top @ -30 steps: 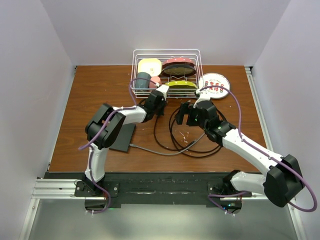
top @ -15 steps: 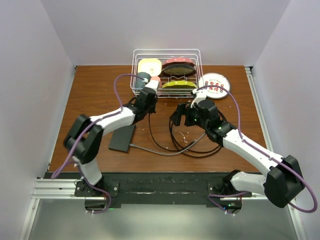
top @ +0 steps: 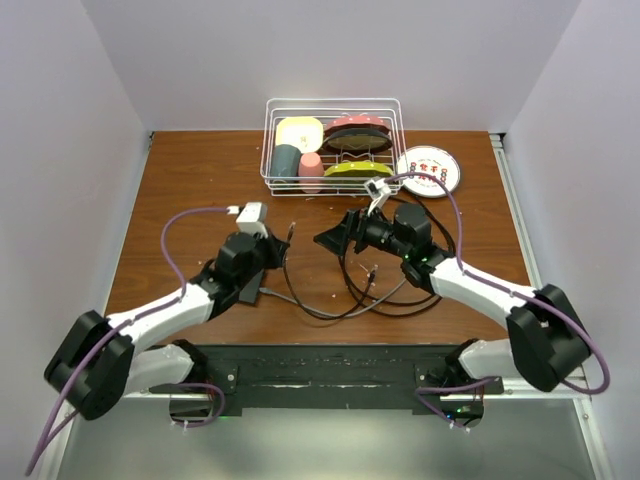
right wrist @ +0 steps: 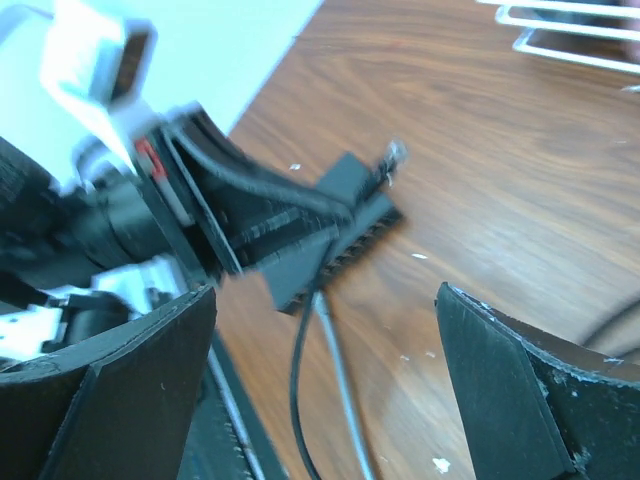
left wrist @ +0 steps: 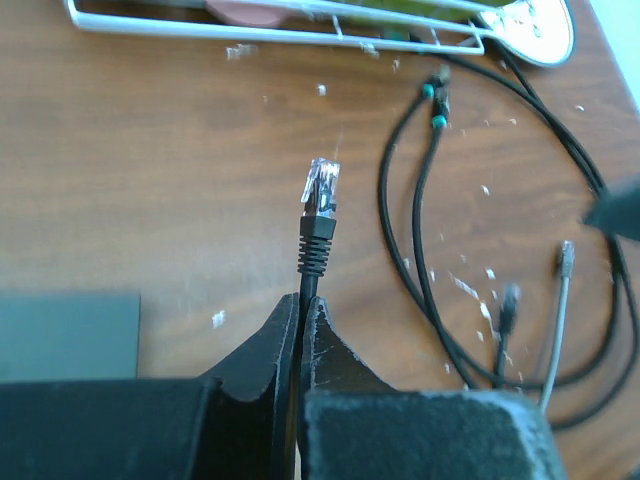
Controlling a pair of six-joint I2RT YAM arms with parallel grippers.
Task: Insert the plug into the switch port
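From above: left end effector [top: 278,246] pressed together at 9 o'clock of the right end effector [top: 335,234], spread and holding nothing. From the left wrist: black cable [left wrist: 304,290] pinched just behind the plug [left wrist: 321,188], plug jutting toward 12 o'clock; switch [left wrist: 65,335] flat on the worktop [left wrist: 150,180] at 8 o'clock, apart from it. From the right wrist: switch's socket row facing the camera, grey cable [right wrist: 335,370] apparently seated. Plug in hand, by the look of it; lining up and pushing home still to do.

Plug [left wrist: 321,187] on black cable [left wrist: 313,252], tight in left end effector [left wrist: 301,305]
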